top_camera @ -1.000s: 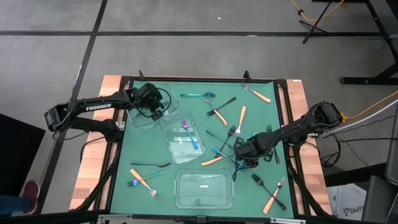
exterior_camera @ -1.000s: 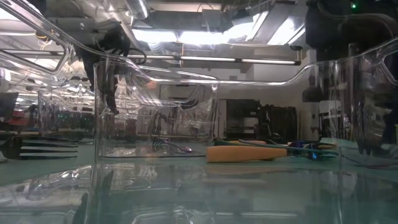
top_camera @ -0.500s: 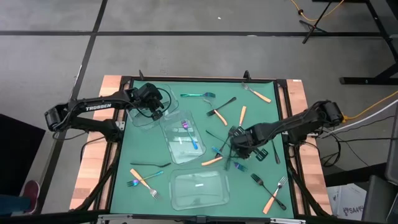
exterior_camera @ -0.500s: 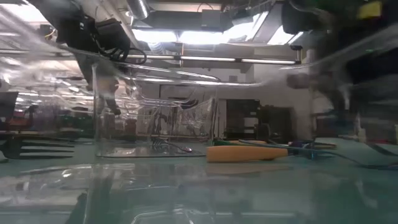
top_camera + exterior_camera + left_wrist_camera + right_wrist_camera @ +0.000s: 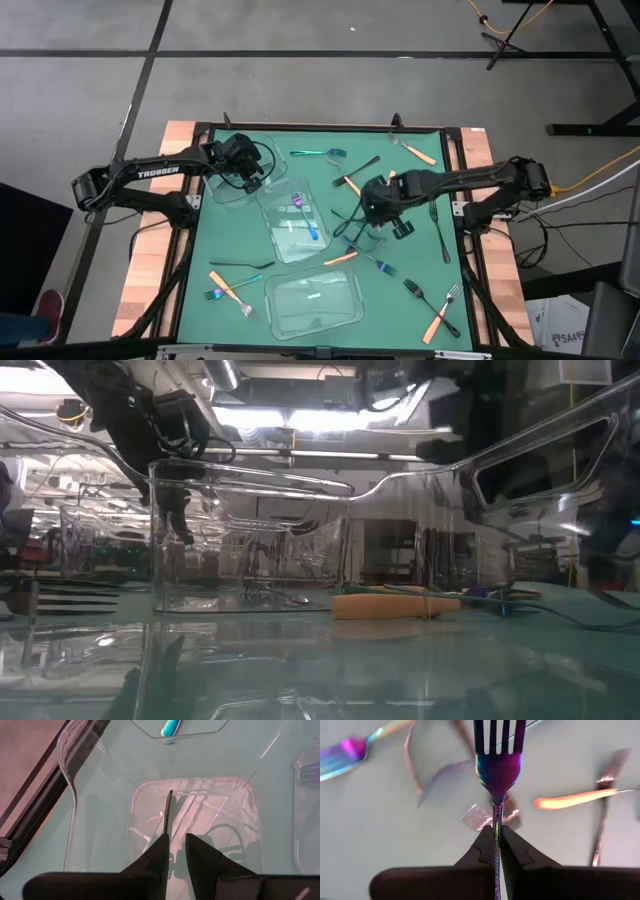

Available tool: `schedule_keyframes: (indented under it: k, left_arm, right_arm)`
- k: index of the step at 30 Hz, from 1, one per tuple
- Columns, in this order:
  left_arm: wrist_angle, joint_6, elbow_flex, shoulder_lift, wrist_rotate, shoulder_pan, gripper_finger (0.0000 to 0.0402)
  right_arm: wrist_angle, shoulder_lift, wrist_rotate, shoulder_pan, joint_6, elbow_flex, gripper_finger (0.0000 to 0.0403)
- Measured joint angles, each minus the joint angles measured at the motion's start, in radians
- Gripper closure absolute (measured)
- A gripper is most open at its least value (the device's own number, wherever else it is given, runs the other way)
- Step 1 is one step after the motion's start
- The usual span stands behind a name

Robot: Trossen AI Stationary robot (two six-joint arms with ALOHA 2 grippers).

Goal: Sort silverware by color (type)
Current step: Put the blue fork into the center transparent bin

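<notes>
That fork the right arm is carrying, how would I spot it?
Find the green table, then the right end effector near its middle. The fork pinched there is iridescent purple-blue and held off the table, unlike those lying flat.

Fork (image 5: 498, 767): glossy iridescent metal. Containers (image 5: 312, 302): clear, shiny plastic. Table mat (image 5: 400, 310): smooth matt green. Table edges (image 5: 137, 280): bare wood. Gripper fingers (image 5: 159, 857): matt black.

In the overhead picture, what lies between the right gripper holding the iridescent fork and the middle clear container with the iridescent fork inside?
High view: between the right gripper and the middle container, only one black utensil crosses bare green mat.
</notes>
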Motion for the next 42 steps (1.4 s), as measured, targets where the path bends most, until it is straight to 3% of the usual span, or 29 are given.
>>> schedule_keyframes:
  k: [10, 18, 23, 35, 42]
  left_arm:
    - [0.0, -0.001, 0.0, 0.0, 0.0, 0.0, 0.0344]
    - [0.0, -0.002, 0.0, 0.0, 0.0, 0.0, 0.0344]
    - [0.0, -0.003, 0.0, 0.0, 0.0, 0.0, 0.0344]
    - [0.003, -0.003, 0.0, 0.0, 0.0, 0.0, 0.0344]
    - [0.003, -0.002, 0.0, 0.0, 0.0, 0.0, 0.0344]
  right_arm:
    - [0.273, 0.0, -0.046, -0.056, 0.031, 0.128, 0.0402]
    - [0.629, 0.001, -0.231, -0.111, 0.232, 0.139, 0.0402]
    - [0.782, 0.028, -0.291, -0.135, 0.414, 0.138, 0.0402]
    - [0.979, 0.218, -0.335, -0.139, 0.678, 0.138, 0.0402]
    - [1.003, 0.337, -0.333, -0.139, 0.693, 0.136, 0.0402]
